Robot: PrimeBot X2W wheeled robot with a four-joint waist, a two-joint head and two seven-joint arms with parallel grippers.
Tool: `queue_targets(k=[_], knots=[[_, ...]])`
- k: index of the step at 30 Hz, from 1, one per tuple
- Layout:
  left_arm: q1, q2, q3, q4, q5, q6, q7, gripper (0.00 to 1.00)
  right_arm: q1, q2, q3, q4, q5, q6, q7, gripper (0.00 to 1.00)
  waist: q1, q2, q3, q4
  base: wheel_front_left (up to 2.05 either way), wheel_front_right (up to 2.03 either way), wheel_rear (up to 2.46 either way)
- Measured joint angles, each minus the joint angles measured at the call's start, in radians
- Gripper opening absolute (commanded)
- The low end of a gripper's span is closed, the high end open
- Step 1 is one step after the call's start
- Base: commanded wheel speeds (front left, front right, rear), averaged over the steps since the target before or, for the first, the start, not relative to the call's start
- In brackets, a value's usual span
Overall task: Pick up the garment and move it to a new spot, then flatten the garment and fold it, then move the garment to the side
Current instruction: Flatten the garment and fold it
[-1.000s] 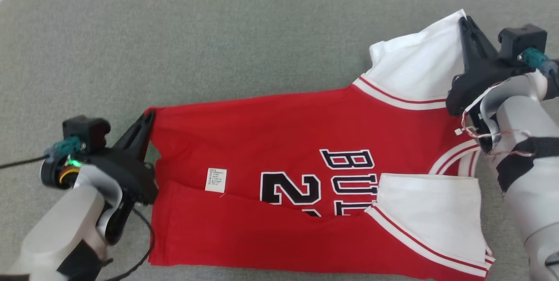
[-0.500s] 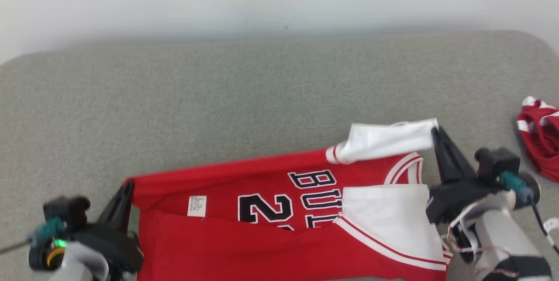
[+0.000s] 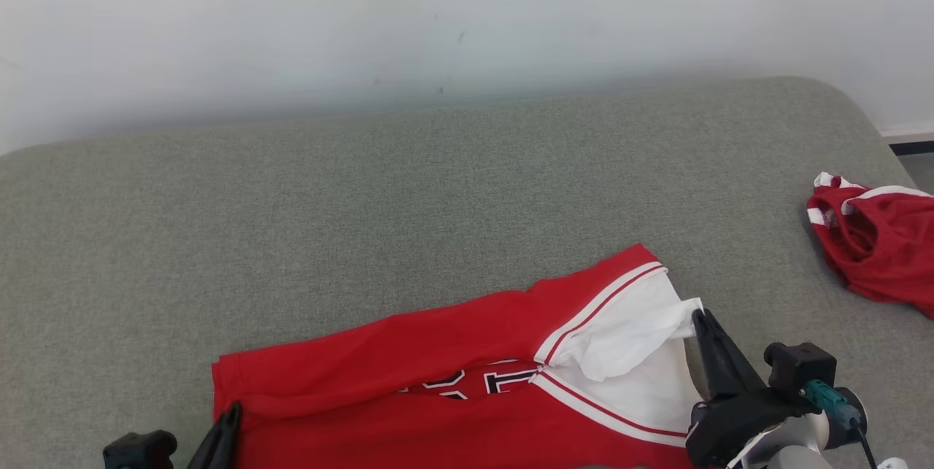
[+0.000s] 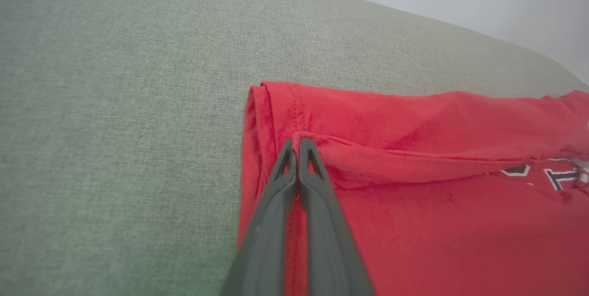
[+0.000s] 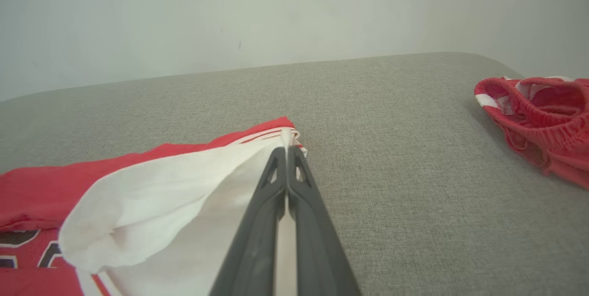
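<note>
Garment (image 3: pixel 438 338): hem (image 4: pixel 294 116) btwn L fingers (image 4: pixel 271 213), sleeve (image 5: pixel 184 185) btwn R fingers (image 5: pixel 262 222).

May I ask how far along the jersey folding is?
Done: the jersey lies on the grey cushion, far edge folded over most of the lettering. In hand: left gripper shut on its red hem, right gripper on its white sleeve. Left: finishing the fold, moving it aside.

Two garments: jersey (image 3: pixel 408 352), shorts (image 3: pixel 875 250); two tools: left tool (image 4: pixel 298 142), right tool (image 5: pixel 286 148).
</note>
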Motion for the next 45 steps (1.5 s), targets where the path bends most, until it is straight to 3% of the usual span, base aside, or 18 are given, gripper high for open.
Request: queue_targets(k=[18, 19, 20, 21, 22, 31, 37, 45], knots=[[0.063, -0.036, 0.119, 0.003, 0.206, -0.006, 0.000, 0.00, 0.048, 0.026, -0.017, 0.016, -0.006, 0.000, 0.000, 0.00, 0.0001, 0.0002, -0.024, -0.025, 0.00, 0.00, 0.00], [0.072, -0.042, 0.126, -0.002, 0.219, -0.007, 0.000, 0.02, 0.048, 0.030, -0.017, 0.027, -0.008, 0.000, 0.000, 0.00, 0.0001, 0.0002, -0.026, -0.024, 0.00, 0.00, 0.00], [0.080, -0.048, 0.138, -0.006, 0.228, -0.004, 0.000, 0.31, 0.048, 0.035, -0.017, 0.042, -0.012, 0.000, 0.000, 0.00, 0.0002, 0.0002, -0.027, -0.022, 0.00, 0.00, 0.00], [0.090, -0.054, 0.147, -0.014, 0.243, 0.005, 0.000, 0.91, 0.048, 0.040, -0.020, 0.056, -0.011, 0.000, 0.002, 0.36, 0.0002, 0.0002, -0.029, -0.021, 0.00, 0.00, 0.00], [0.097, -0.063, 0.154, -0.021, 0.256, 0.010, 0.000, 1.00, 0.048, 0.043, -0.022, 0.067, -0.011, 0.000, 0.002, 1.00, 0.0002, 0.0001, -0.030, -0.019, 0.00, 0.00, 0.00], [0.204, -0.130, 0.298, -0.209, 0.426, 0.151, 0.000, 1.00, 0.030, 0.049, -0.098, 0.056, -0.054, 0.000, 0.000, 1.00, 0.0002, 0.0002, -0.037, -0.008, 0.00, 0.00, 0.00], [0.242, -0.186, 0.328, -0.267, 0.519, 0.152, 0.000, 1.00, 0.005, 0.062, -0.094, 0.079, -0.079, 0.000, 0.002, 1.00, 0.0003, 0.0002, -0.023, 0.008, 0.00, 0.00, 0.00], [0.231, -0.234, 0.337, -0.250, 0.562, 0.122, 0.000, 1.00, -0.060, 0.065, -0.092, 0.178, -0.125, 0.000, 0.096, 1.00, 0.0003, 0.0003, 0.011, 0.040, 0.00, 0.00, 0.00]])
